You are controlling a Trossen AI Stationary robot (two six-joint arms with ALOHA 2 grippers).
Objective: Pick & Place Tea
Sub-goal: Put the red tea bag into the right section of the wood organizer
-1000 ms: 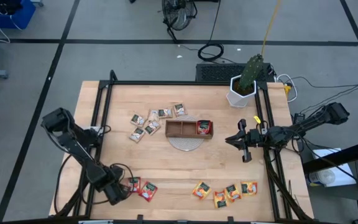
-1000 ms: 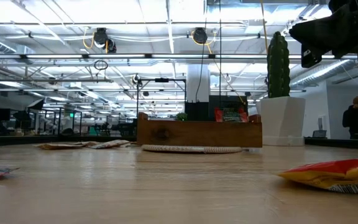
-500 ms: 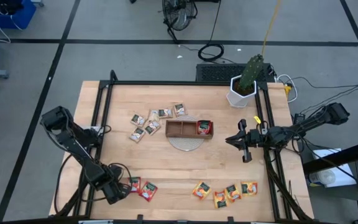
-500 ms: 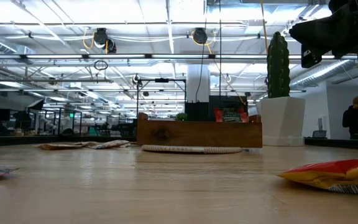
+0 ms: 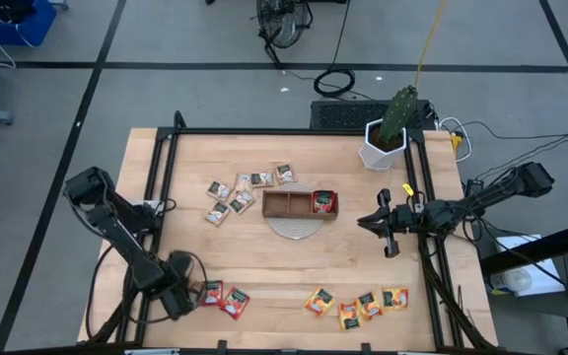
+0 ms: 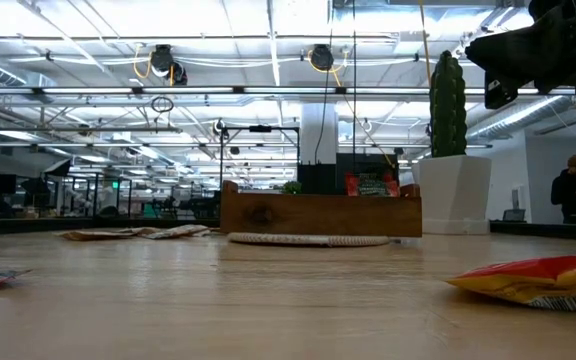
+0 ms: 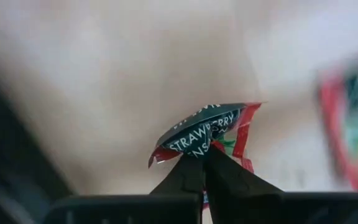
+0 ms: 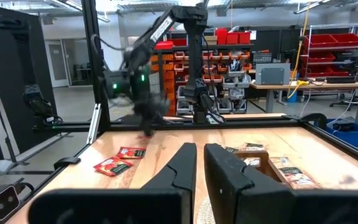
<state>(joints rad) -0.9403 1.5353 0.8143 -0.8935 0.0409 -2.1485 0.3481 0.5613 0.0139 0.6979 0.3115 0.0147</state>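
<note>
My left gripper (image 7: 202,163) is pinching the small red square tea sachet (image 7: 207,134) by one edge, jaws closed on it, tipping it up off the pale wooden table (image 5: 264,266) near the front-left corner; its dark label is reading "STRAWBERRY". Another red sachet (image 5: 235,302) is lying just beside. Farther off, the brown wooden three-compartment tray (image 5: 300,204) is waiting mid-table; my right gripper (image 5: 390,225) is hovering closed, empty, beyond it.

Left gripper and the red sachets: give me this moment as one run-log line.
left gripper: shut on red tea sachet, near-left table corner | right gripper: shut, empty, waiting at right edge | wooden tray: one red sachet inside
</note>
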